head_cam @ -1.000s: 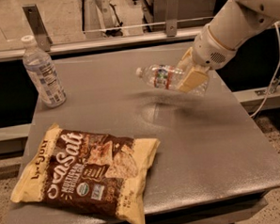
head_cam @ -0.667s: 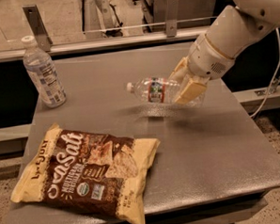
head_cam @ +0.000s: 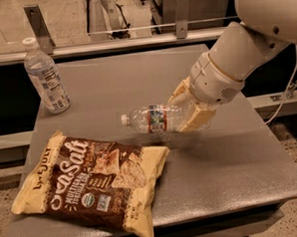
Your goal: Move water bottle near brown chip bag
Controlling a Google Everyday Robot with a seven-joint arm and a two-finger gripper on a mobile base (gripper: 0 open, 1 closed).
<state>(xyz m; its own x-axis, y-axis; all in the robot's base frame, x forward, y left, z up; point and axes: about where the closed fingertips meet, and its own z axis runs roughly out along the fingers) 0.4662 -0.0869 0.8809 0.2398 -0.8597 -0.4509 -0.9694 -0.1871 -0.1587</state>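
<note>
Holding water bottle [head_cam: 156,119], gripper [head_cam: 189,111] seemingly above grey table [head_cam: 231,171].

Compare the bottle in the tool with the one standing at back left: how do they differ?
The water bottle lies sideways in the tool, right of centre, cap pointing left; the other bottle stands upright at back left. Its label is large, white-and-blue; the water bottle's is a narrow red band. Both are clear with white caps.
</note>
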